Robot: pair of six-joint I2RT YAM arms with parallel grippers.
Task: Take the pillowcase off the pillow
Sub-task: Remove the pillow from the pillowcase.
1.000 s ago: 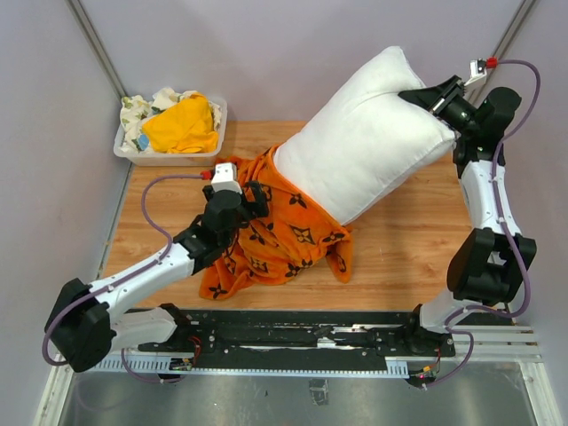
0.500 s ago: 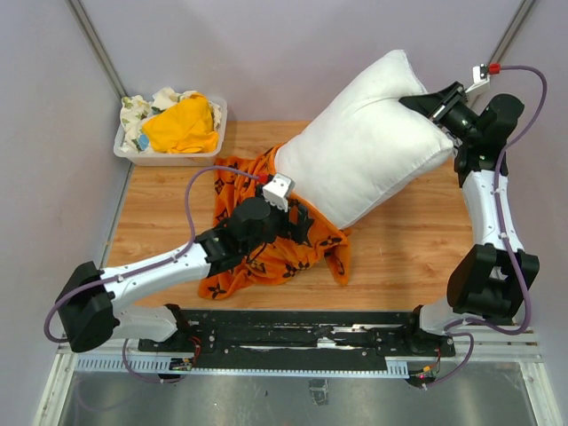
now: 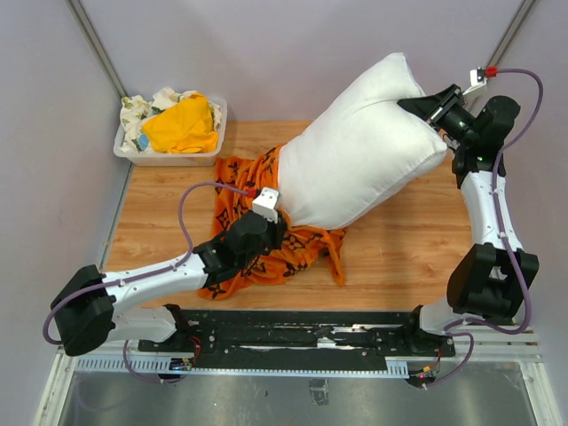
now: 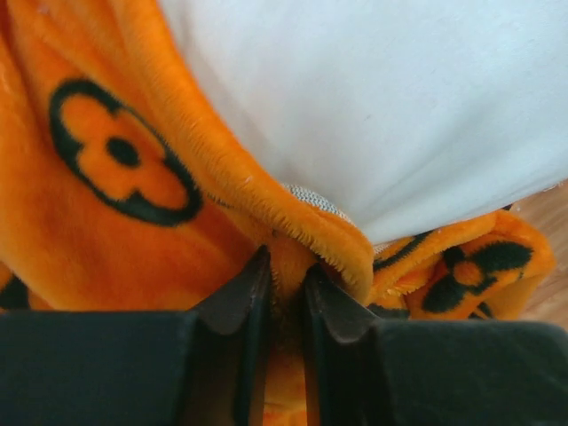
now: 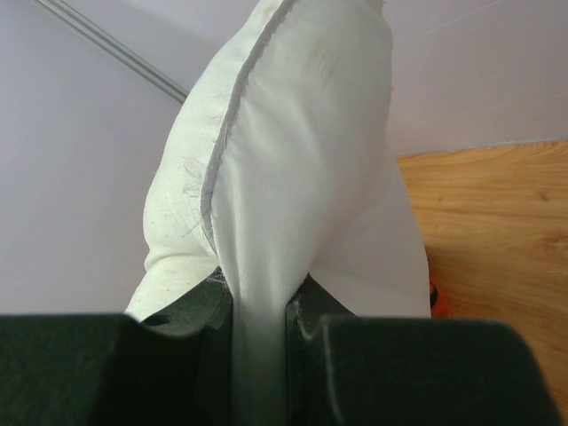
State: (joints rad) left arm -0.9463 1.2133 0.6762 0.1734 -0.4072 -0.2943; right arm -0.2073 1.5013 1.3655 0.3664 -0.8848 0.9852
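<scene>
Stripping under way: the right hand (image 5: 259, 306) clamps the pillow (image 3: 355, 164) by the middle of its raised far end — the left hand (image 4: 286, 266) pinches the pillowcase (image 3: 306, 248) hem, bunched at the pillow's low end. Next, probably drag it clear.

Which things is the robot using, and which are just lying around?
Using: pillow; pillowcase; left claw, pinching the pillowcase; right claw, pinching the pillow.
Lying around: bin; yellow cloth in it.
</scene>
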